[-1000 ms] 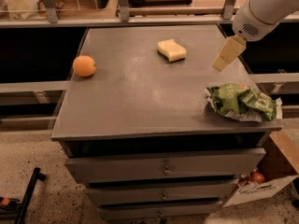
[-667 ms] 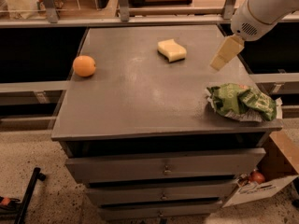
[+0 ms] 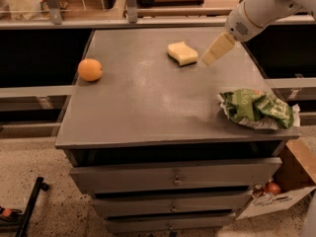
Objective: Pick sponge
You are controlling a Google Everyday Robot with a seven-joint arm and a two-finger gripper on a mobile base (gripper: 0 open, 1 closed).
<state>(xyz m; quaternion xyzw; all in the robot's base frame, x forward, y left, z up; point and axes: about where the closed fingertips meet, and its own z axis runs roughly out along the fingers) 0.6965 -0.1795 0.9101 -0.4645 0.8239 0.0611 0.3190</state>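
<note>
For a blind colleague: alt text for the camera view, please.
The robot's gripper hangs just right of a pale yellow sponge on a grey drawer cabinet. An orange sits at its left edge, a crumpled green bag at its right.

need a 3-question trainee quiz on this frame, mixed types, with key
1. True or false: the orange lies nearer the tool than the sponge does.
2. What sits at the near corner of the table, image right? A) orange B) green bag C) sponge
3. Fill in: the tool hangs over the table's far part, just beside the ____.
Key: 1 false; 2 B; 3 sponge.
</note>
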